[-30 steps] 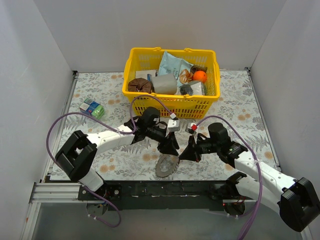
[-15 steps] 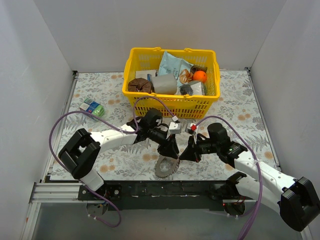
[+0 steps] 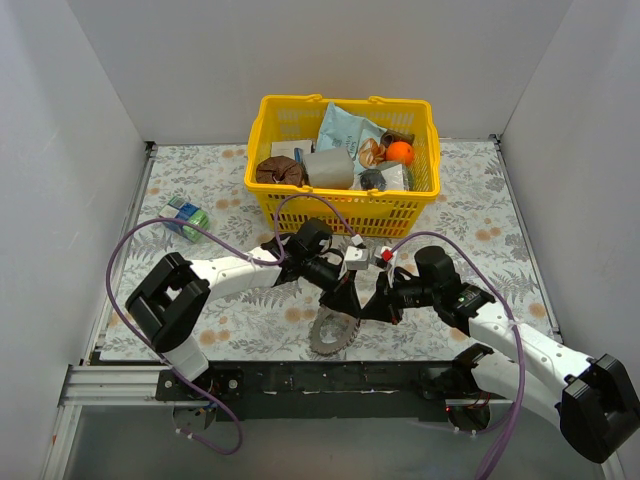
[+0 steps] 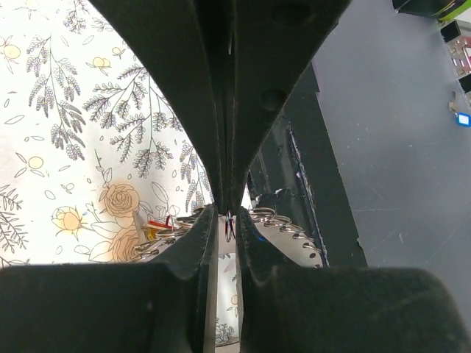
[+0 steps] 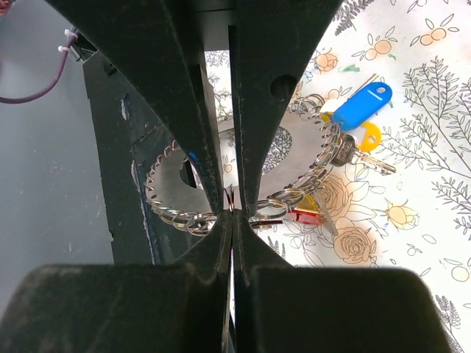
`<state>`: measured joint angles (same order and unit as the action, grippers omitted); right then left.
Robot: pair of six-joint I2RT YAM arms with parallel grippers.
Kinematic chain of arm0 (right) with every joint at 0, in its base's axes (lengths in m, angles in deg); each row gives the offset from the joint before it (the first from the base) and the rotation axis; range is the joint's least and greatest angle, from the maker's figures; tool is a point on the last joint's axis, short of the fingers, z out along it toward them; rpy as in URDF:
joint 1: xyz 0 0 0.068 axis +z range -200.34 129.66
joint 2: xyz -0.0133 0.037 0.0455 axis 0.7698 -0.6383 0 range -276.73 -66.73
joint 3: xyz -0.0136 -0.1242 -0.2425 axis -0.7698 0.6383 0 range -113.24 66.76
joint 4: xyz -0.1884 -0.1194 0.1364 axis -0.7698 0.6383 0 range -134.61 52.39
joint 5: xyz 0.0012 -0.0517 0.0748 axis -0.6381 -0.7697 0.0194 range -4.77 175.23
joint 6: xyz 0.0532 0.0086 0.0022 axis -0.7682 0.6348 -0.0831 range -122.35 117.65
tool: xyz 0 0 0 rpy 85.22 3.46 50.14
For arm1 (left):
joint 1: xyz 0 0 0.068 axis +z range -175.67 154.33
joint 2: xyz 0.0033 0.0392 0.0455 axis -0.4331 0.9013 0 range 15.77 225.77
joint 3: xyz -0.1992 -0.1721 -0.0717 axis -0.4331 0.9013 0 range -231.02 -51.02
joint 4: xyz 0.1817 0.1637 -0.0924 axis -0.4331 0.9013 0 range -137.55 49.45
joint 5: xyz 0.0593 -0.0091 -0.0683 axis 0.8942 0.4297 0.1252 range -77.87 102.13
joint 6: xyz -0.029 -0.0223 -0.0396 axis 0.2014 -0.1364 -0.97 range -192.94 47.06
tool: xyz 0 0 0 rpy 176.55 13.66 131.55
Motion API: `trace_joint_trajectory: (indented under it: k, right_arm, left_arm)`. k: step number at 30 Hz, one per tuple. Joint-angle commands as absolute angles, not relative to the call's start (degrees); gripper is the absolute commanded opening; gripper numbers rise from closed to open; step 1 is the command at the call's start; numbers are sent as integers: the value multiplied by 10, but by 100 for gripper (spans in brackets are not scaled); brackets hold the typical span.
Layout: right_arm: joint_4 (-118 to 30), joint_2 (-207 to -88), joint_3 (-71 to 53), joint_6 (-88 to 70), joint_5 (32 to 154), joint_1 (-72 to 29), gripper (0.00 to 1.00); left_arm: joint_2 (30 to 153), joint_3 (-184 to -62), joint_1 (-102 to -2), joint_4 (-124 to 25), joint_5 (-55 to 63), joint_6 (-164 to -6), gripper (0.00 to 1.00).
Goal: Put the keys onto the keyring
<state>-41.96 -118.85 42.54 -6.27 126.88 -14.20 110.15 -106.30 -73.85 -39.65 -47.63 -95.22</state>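
One wide bench (image 3: 470, 200) covered in a white floral cloth fills the scene, walled in by plain grey panels. At its far middle stands a yellow plastic basket (image 3: 345, 100) packed with mixed goods, among them an orange ball and a pale blue pouch.

Two white and black robot arms reach in from the near edge. The left arm (image 3: 230, 272) stretches rightward and the right arm (image 3: 500, 325) stretches leftward. Their tips meet near the middle of the near edge.

The left fingers (image 3: 338, 295) are drawn together to a thin slit. In the left wrist view they appear to pinch a small wire loop on the ring's rim. The right fingers (image 3: 378, 305) are pressed tip to tip and appear to nip the same fringed rim.

A flat silvery metal keyring with a hollow centre and a fringe of small wire loops (image 3: 333, 335) sits just below both tips. It hangs above the cloth, close to the dark rail at the near edge.

A small green and blue packet (image 3: 187, 218) lies at the far left.

Three keys show in the right wrist view, hanging from the keyring's rim: a blue plastic-tagged key (image 5: 360, 103), a yellow-headed key (image 5: 368, 136) touching it, and a red-headed key (image 5: 302, 215) close to the fingertips.
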Motion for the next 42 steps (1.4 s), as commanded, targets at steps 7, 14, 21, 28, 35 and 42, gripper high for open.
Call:
trace_joint_trajectory:
  k: [7,14,21,28,35,42]
  right_arm:
    - [-427,-1145,400,-59,1242,-137,18]
    - [-436,-1094,407,-64,1214,-138,46]
    - [-440,-1076,407,-67,1207,-139,58]
    - [-441,-1050,411,-72,1181,-138,60]
    - [-469,-1046,418,-83,1200,-138,56]
    - [-485,-1055,444,-99,1224,-139,47]
  left_arm:
    - [1074,-1062,-743,-395,-449,-928,0]
    - [1065,-1052,-743,-396,-432,-927,0]
    - [1040,-1024,-743,-448,-419,-948,0]
    - [970,-930,-743,-667,-382,-1033,0]
    - [950,-821,-742,-900,-365,-1122,0]
    - [1011,-784,-742,-1046,-378,-1188,0]
